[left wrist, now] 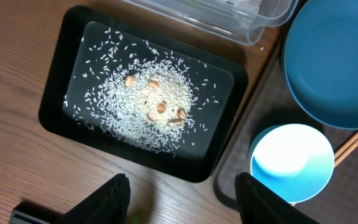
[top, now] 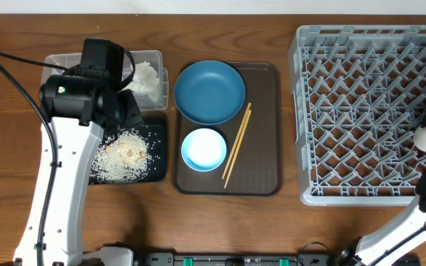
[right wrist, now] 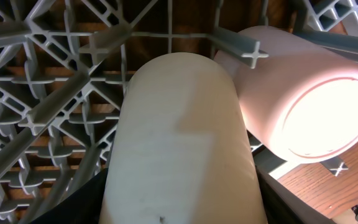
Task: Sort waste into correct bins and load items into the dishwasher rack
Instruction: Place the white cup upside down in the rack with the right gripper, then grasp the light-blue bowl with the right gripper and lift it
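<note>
The right hand [right wrist: 179, 200] grips the white cup [right wrist: 179, 143] by its sides, low over the right edge of the dishwasher rack [top: 361, 89]. The pink-inside cup [right wrist: 303, 106] lies on its side among the pegs, just beside the white one and perhaps touching it. That closeness is what worries me. If the white cup goes down where it hangs, I think it could knock its neighbour or come to rest on a peg top and then tip or roll once it is let go. It is also near the rack's outer wall, so a loose release might send it over onto the table [top: 21, 170].

The left hand [left wrist: 182, 193] is middling wide and empty, its fingers [left wrist: 114, 199] hanging over the far rim of the black tray [left wrist: 55, 106]. The rice [left wrist: 148, 102] lies heaped in that tray with a few brown bits on top. A careless dip there would probably flick grains onto the table or nudge the tray against the brown serving tray [top: 261, 170] next to it.

The light blue bowl [left wrist: 291, 163] sits just beside that hand. The dark blue plate [top: 209, 92] and chopsticks [top: 237, 144] wait on the same serving tray. Reaching for the bowl with the hand this narrow looks chancy, since a finger might catch the rim and skid it into the chopsticks. The tissue [top: 145, 76] rests in the clear tub [top: 157, 55].
</note>
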{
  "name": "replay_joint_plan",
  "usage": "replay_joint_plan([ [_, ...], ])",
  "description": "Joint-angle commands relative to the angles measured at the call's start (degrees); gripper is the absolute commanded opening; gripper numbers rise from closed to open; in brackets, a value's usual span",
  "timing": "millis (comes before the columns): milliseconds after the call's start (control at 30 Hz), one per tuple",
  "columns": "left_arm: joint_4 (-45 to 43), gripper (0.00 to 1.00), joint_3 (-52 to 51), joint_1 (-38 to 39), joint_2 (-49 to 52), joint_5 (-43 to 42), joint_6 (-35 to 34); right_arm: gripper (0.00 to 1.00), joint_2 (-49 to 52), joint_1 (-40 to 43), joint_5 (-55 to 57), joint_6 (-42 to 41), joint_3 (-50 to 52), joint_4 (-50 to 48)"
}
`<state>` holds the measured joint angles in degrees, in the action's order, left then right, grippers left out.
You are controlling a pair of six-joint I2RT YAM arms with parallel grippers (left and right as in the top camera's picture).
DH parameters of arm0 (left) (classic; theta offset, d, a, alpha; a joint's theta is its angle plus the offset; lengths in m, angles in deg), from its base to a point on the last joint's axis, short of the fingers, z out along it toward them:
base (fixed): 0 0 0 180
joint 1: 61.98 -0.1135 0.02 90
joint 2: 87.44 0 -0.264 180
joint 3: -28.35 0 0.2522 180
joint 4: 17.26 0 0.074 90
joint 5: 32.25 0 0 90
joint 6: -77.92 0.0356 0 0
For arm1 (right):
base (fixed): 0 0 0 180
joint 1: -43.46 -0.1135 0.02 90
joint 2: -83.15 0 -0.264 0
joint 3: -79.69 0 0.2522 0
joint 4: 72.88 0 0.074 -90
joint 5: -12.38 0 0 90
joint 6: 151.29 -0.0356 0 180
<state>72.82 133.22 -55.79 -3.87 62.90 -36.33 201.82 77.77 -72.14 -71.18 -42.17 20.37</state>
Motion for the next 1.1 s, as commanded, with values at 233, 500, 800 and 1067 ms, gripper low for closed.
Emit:
replay_joint_plan([
  [233,0.39,0.62,0.02,0.02,0.17,1.33,-0.96,0.99,0.26,0.24,-2.99,-0.79,-0.48,0.72],
  [500,0.79,0.71,0.02,0.02,0.17,1.29,-0.96,0.99,0.04,0.20,-9.01,0.35,-0.50,2.62],
  [800,0.87,0.80,-1.27,0.04,0.28,-3.48,-0.90,0.97,-8.33,-3.02,-18.64,3.61,-0.57,0.63],
  [1067,-2.69,0.80,-6.54,0.15,0.39,-8.83,0.59,0.97,-17.66,-13.77,-19.91,5.75,-0.57,-0.13],
])
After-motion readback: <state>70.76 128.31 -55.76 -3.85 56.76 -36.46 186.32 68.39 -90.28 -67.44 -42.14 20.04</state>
